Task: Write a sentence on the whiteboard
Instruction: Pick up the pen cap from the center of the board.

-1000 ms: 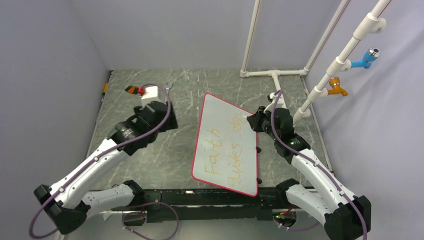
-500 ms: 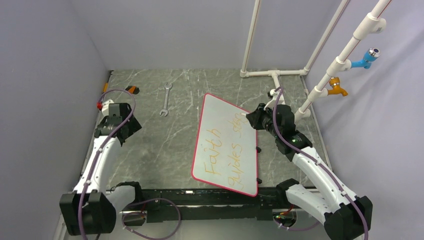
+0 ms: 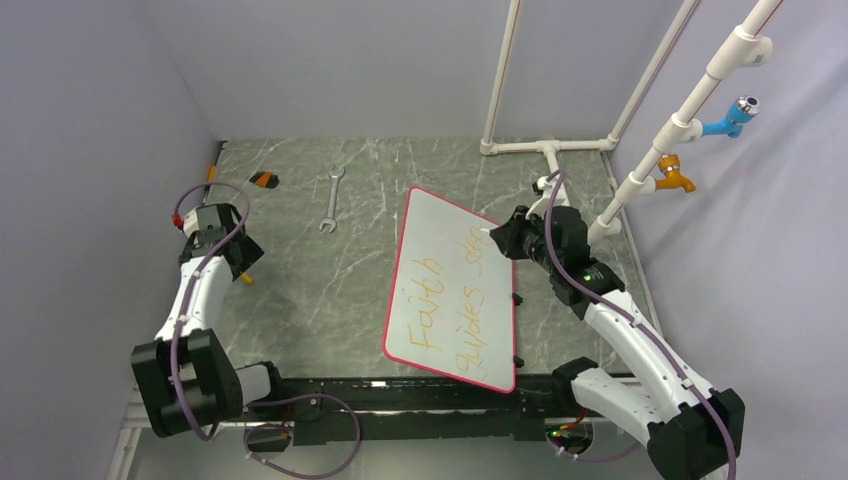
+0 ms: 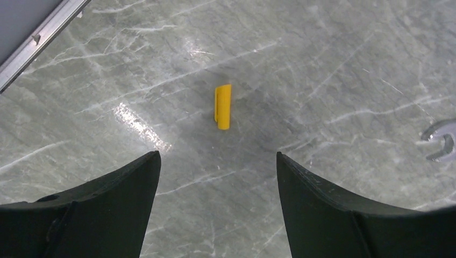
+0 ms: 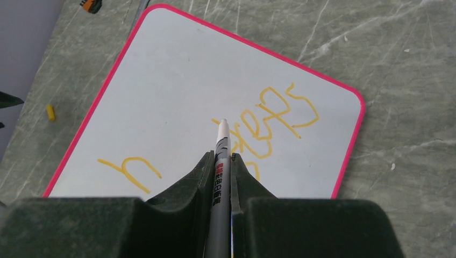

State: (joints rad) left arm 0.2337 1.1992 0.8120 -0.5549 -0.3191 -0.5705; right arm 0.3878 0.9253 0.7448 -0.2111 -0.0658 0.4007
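Note:
The whiteboard [image 3: 436, 222], white with a red rim, lies flat in the middle of the table and also fills the right wrist view [image 5: 177, 80]. The sentence [image 3: 428, 300] is in yellow-orange handwriting, "Faith guides", with more letters [image 5: 279, 113] at the far end. My right gripper [image 3: 503, 240] [image 5: 221, 156] is shut on a grey marker [image 5: 220, 145]. Its white tip hovers above the board beside the newest letters. My left gripper [image 3: 232, 262] [image 4: 218, 154] hovers open over bare table at the left edge. A small yellow cap [image 4: 223, 106] lies just ahead of it.
A wrench [image 3: 331, 197] [image 4: 441, 140] lies at the back left of the board. An orange-black item [image 3: 263, 180] sits near the far left corner. A white pipe frame [image 3: 550, 147] with blue [image 3: 730, 117] and orange [image 3: 675, 175] taps stands at the back right.
My left arm has swung from just left of the board to the left edge and folded in. Its jaws have narrowed slightly. The right arm and marker have barely moved.

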